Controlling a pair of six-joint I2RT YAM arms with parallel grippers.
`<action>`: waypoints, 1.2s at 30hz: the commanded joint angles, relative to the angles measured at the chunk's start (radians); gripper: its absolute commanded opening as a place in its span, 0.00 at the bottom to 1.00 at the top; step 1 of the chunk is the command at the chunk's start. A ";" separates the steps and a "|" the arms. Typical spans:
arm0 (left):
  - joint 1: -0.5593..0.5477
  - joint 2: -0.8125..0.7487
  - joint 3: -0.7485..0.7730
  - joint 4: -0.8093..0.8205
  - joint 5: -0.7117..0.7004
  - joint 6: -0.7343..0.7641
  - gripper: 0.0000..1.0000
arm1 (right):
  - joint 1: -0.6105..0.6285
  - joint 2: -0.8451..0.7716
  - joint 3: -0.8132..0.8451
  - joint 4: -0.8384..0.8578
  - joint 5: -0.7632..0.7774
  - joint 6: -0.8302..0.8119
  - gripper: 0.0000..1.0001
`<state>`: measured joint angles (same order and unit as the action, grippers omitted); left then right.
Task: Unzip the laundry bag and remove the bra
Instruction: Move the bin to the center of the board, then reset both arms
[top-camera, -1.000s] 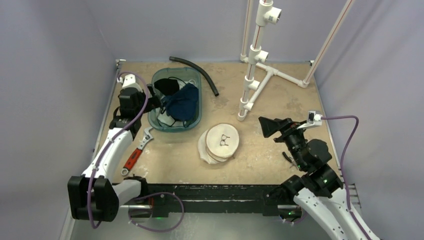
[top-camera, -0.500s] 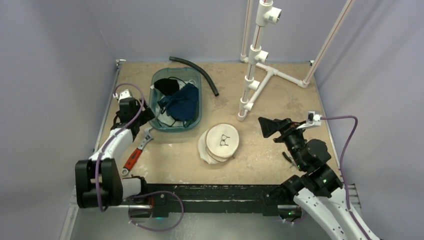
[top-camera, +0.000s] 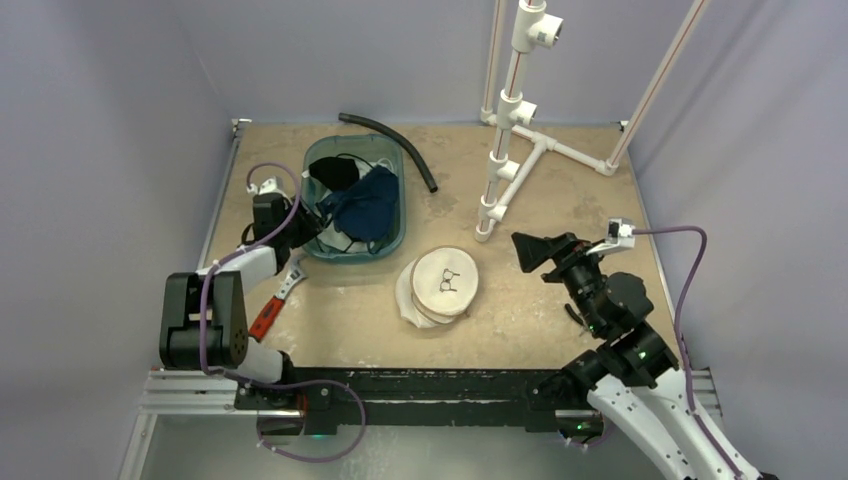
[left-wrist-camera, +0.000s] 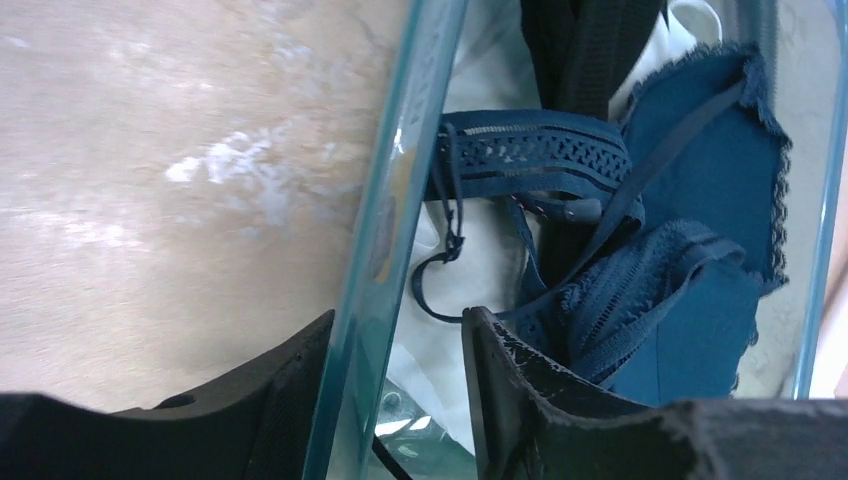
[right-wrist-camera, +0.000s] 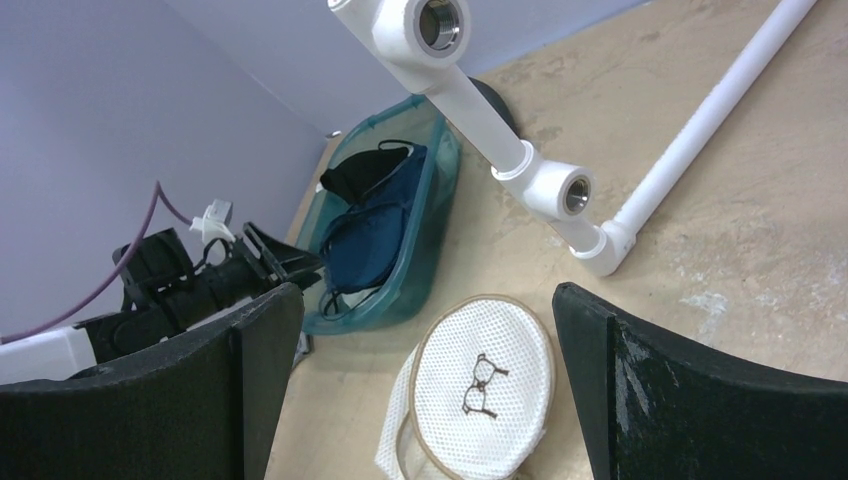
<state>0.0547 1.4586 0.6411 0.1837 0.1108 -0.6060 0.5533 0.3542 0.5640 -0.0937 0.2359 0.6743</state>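
Note:
The laundry bag (top-camera: 440, 285), a white mesh drum with a small dark outline on its round top (right-wrist-camera: 485, 390), lies mid-table; its top sits askew over loose mesh on the left. A dark blue lace bra (top-camera: 362, 205) (left-wrist-camera: 690, 190) lies in the teal tub (top-camera: 352, 257) beside a black garment (top-camera: 333, 172). My left gripper (top-camera: 305, 224) (left-wrist-camera: 400, 320) straddles the tub's left rim (left-wrist-camera: 400, 200), one finger outside and one inside, jaws partly closed with a gap still showing by the inner finger. My right gripper (top-camera: 527, 252) (right-wrist-camera: 425, 295) hangs wide open and empty to the right of the bag.
A red-handled wrench (top-camera: 272, 305) lies near the left arm, in front of the tub. A black hose (top-camera: 390, 135) curves behind the tub. A white PVC pipe stand (top-camera: 510, 140) (right-wrist-camera: 470, 100) rises at the back right, its feet spreading across the table.
My left arm has come down at the tub's left rim, and its jaws have narrowed. The right gripper has shifted slightly.

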 joint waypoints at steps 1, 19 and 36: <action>-0.069 0.028 0.009 0.150 0.043 -0.038 0.46 | -0.003 0.035 -0.011 0.071 -0.012 0.020 0.98; -0.083 -0.267 0.164 -0.269 -0.530 0.058 0.96 | -0.002 0.120 0.052 0.043 0.219 -0.006 0.98; -0.058 -0.251 -0.162 0.264 -0.543 0.339 0.99 | -0.278 0.606 0.105 0.277 0.383 -0.023 0.98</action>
<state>-0.0071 1.2602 0.5751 0.0662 -0.5228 -0.4587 0.3889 0.8642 0.6109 0.0746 0.6270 0.6521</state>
